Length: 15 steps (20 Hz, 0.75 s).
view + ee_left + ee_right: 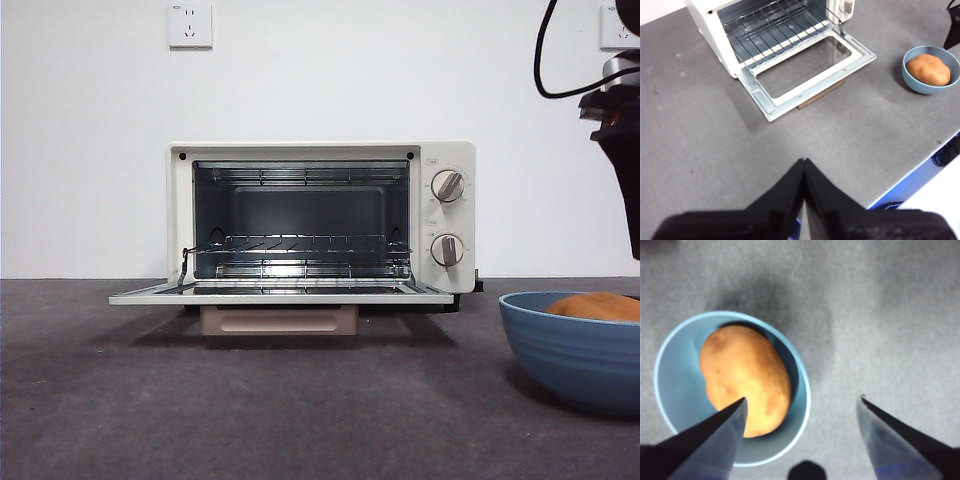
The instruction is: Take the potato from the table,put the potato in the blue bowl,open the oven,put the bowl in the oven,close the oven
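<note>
So the desk [300,410] is the biggest thing going, dark grey and a bit mottled, running all the way across. On it at about 12 o'clock from where I'm standing sits the oven [320,215], cream-white with two round knobs [447,218] stacked down its right side. Its door [280,293] is dropped fully open and lying flat, beige handle [279,320] hanging just under the front edge, and you can see the wire rack [300,245] inside the dark cavity.

Off toward 4 o'clock, well apart from the oven, is the blue bowl [575,345], glossy with faint ridges on the outside, partly cut off at the edge of the front view. The potato [597,306] is sitting in the bowl, orange-brown and poking up above the rim.

The right tool [802,405] hangs above the bowl with its jaws spread wide, one jaw over the potato and the near rim, the other over bare desk beside the bowl, gripping nothing. The left tool [804,162] is back over the desk, well clear of the oven door, with its jaws pressed together and nothing between them.
</note>
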{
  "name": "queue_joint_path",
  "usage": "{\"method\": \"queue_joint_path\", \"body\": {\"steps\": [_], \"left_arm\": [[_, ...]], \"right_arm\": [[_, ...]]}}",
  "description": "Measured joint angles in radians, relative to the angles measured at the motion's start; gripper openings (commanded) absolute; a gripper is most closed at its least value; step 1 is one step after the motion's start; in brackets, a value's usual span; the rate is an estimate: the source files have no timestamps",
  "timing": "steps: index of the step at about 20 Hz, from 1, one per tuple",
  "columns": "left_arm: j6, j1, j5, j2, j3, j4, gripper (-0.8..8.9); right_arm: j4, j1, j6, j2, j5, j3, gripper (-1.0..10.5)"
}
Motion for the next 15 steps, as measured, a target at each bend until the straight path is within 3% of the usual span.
{"method": "queue_joint_path", "body": {"steps": [6,12,15], "left_arm": [[0.000,0.000,0.000,0.000,0.000,0.000,-0.05],[0.000,0.000,0.000,0.000,0.000,0.000,-0.06],[0.000,0.000,0.000,0.000,0.000,0.000,-0.05]], "right_arm": [[0.007,-0.018,-0.038,0.122,0.011,0.000,3.6],[0.051,-0.027,-0.046,0.177,0.011,0.000,0.2],[0.057,-0.027,-0.046,0.202,0.010,0.000,-0.2]]}}
